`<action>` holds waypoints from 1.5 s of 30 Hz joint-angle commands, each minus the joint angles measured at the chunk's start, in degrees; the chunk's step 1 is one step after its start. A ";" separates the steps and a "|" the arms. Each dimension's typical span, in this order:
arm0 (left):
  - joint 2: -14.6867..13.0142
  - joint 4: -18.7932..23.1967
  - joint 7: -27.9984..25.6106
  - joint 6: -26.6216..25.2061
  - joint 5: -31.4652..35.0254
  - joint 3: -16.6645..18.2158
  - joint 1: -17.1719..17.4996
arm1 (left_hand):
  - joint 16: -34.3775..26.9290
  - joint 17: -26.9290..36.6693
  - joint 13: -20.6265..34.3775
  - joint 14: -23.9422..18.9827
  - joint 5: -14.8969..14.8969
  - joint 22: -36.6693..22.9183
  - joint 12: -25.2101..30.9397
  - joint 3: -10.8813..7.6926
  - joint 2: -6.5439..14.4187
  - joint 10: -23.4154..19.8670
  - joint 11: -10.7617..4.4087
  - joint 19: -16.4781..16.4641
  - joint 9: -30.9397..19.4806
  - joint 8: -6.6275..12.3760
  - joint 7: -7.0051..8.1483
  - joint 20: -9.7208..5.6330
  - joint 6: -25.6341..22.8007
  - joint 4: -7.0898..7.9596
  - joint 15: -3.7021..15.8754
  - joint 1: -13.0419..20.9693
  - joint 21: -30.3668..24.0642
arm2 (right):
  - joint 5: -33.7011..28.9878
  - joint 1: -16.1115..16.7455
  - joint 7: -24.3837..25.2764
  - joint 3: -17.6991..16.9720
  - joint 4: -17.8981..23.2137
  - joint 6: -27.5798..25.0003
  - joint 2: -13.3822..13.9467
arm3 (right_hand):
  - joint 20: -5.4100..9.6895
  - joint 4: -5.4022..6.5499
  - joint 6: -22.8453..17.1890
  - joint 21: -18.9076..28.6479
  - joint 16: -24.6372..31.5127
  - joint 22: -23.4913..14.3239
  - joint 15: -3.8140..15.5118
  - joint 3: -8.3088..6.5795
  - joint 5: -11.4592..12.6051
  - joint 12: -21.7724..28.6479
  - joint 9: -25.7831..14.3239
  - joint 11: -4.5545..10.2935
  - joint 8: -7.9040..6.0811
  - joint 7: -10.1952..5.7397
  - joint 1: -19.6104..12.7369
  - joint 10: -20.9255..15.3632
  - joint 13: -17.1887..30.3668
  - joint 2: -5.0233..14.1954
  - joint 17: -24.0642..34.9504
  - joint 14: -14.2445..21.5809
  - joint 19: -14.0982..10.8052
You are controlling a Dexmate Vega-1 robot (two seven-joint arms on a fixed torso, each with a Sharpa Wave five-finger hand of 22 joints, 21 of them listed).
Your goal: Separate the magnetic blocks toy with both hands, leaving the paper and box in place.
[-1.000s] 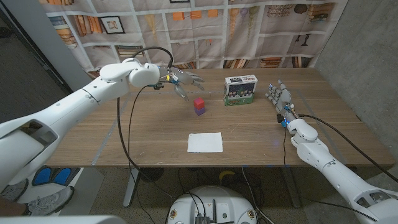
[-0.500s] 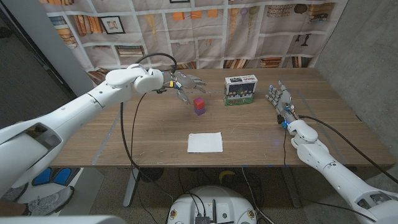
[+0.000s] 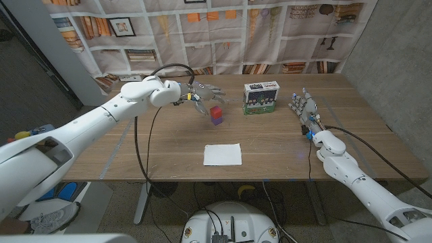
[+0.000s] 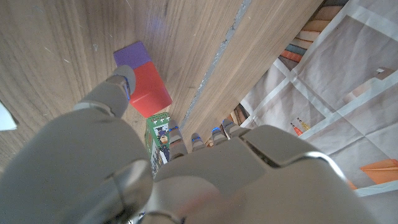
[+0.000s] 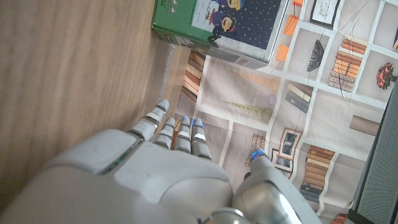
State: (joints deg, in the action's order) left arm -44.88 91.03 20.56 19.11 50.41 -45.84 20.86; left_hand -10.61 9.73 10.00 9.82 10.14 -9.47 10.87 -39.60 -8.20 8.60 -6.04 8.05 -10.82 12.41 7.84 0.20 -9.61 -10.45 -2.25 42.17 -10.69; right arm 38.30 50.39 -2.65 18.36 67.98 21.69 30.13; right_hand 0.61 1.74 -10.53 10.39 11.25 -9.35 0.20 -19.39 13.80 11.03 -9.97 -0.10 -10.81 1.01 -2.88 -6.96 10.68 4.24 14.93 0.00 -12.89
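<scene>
The magnetic blocks toy point(image 3: 216, 115) stands mid-table, a red cube stacked on a purple one; the left wrist view shows the toy point(image 4: 142, 78) with both cubes joined. My left hand point(image 3: 201, 94) hovers just behind and left of it, fingers spread, holding nothing. A fingertip point(image 4: 122, 79) sits close beside the red cube; contact is unclear. My right hand point(image 3: 304, 106) stands at the table's right side, fingers pointing away from me and apart, empty. The right hand point(image 5: 149, 168) faces the box from the side.
A green and dark printed box point(image 3: 261, 97) stands behind and right of the toy, also seen as the box point(image 5: 217, 25). A white paper sheet point(image 3: 223, 154) lies nearer the front edge. A bookshelf-print curtain point(image 3: 223, 34) hangs behind the table point(image 3: 121, 152).
My left arm has swung farther in, bringing the hand slightly closer to the blocks. The right hand, toy, box and paper have stayed put.
</scene>
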 commanded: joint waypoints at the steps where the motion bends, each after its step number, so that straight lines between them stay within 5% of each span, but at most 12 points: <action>1: 1.84 -4.01 -3.65 0.90 1.03 -1.95 -1.24 | -0.39 0.20 0.30 2.12 -0.17 -0.16 0.42 0.22 -0.02 -0.92 -0.11 -0.61 -0.16 0.77 -0.03 0.09 -1.55 0.06 -0.18 0.84 -0.38 | 0.31 -0.01 -0.27 -0.17 0.09 -0.58 0.38 | 0.04 0.03 -0.24 0.31 0.39 -0.11 -0.38 -0.33 -0.08 0.00 -0.12 -0.17 0.00 -0.06 -0.04 -0.55 0.05 0.13 0.11 0.37 -0.40; 29: 4.42 -10.12 -8.81 3.88 -0.51 -4.83 -4.24 | -0.71 0.13 0.20 -4.87 -0.29 -0.17 1.27 2.83 -0.57 -8.55 -2.74 -6.20 -0.36 6.74 0.24 -0.52 -16.43 0.11 2.68 4.69 -0.67 | 0.15 -2.06 -1.75 0.36 -2.08 -0.45 -0.16 | -0.18 -0.07 -0.56 0.37 0.49 -0.11 -0.43 -0.56 -0.14 -0.01 -0.13 -0.13 -0.07 -0.14 -0.06 -0.59 0.06 0.34 -0.24 0.56 -0.78; 45: 4.50 -10.18 -9.13 4.56 -0.23 -5.69 -5.02 | -0.50 0.13 0.17 -8.57 -0.17 -0.22 1.30 4.87 -0.01 -13.01 -3.61 -9.58 -0.67 10.69 0.17 -1.04 -26.64 0.27 4.18 6.93 -0.74 | 0.63 -1.71 -2.09 0.02 -1.66 -0.42 0.14 | -0.29 -0.11 -0.85 0.50 0.56 -0.12 -0.40 -0.71 -0.14 0.03 -0.14 -0.11 -0.14 -0.20 -0.10 -0.73 0.06 0.50 -0.38 0.71 -1.27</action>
State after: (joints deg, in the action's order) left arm -40.56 81.12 11.81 23.06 50.15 -50.97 16.38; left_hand -10.87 9.73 9.99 1.93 10.14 -9.47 11.71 -35.10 -8.33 -3.68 -9.52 -0.88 -11.35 22.56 8.00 -0.75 -35.29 -10.22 1.74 48.17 -10.89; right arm 38.50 48.68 -4.00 18.61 66.36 20.89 30.15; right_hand 0.42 1.42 -10.74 10.60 11.47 -9.35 -0.22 -19.71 13.80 11.03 -9.98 -0.42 -10.81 0.80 -2.88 -7.27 10.69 4.24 14.39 0.43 -13.93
